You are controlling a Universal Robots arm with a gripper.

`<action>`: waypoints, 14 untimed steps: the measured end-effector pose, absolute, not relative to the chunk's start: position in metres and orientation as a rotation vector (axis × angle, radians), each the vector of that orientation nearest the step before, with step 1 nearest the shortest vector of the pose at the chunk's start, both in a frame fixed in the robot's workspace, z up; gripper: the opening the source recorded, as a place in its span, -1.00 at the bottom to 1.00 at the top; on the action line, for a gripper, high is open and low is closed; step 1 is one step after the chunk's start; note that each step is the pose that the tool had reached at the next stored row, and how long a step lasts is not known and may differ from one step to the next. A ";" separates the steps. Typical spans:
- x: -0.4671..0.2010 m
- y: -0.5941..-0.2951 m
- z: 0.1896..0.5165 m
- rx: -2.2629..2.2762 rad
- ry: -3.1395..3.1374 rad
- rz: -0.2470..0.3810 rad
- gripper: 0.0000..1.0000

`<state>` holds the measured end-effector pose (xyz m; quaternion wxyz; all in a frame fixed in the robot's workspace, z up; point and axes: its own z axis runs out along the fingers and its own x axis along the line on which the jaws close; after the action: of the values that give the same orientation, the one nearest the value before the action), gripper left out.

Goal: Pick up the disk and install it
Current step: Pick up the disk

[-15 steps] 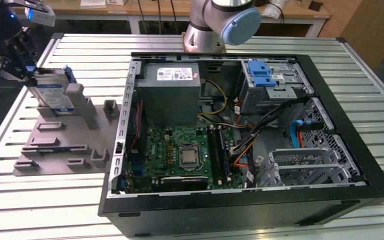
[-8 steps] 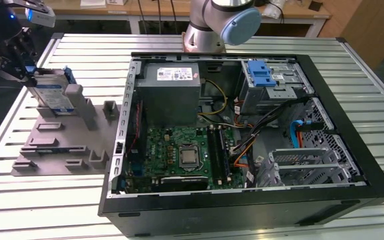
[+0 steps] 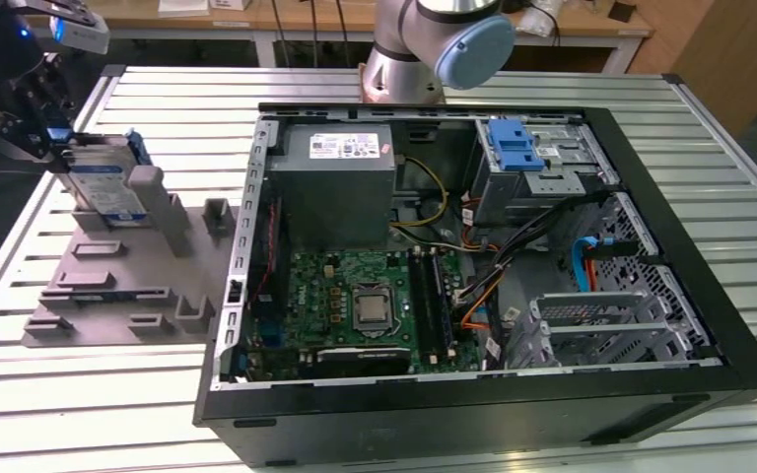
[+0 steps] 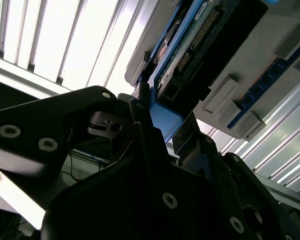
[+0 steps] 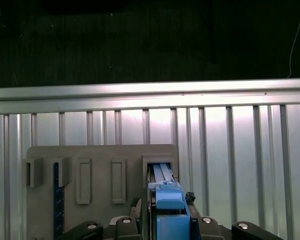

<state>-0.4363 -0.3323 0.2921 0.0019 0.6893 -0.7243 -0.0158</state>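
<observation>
One slatted table (image 3: 90, 404) beneath disk (image 3: 100, 187); benches (image 3: 293, 22) behind

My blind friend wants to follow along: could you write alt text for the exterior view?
At the exterior view's left, a gripper is at the upper edge of a blue-framed silver disk standing on edge in a grey holder on a slatted metal table. Beside it lies an open computer case, its green motherboard and grey power supply exposed.

In the exterior view the grey holder (image 3: 115, 296) hides the lower end of the disk (image 3: 98, 182), and the top edge crops the arm (image 3: 421, 54).
</observation>
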 end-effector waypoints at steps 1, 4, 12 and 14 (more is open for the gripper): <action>-0.436 -0.332 0.292 2.163 -2.273 -0.050 -0.11; -0.436 -0.332 0.292 2.163 -2.273 -0.050 -0.11; -0.436 -0.332 0.292 2.163 -2.273 -0.050 -0.27; -0.436 -0.332 0.292 2.162 -2.273 -0.050 -0.27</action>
<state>-0.4363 -0.3323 0.2923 0.0019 0.6892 -0.7244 -0.0158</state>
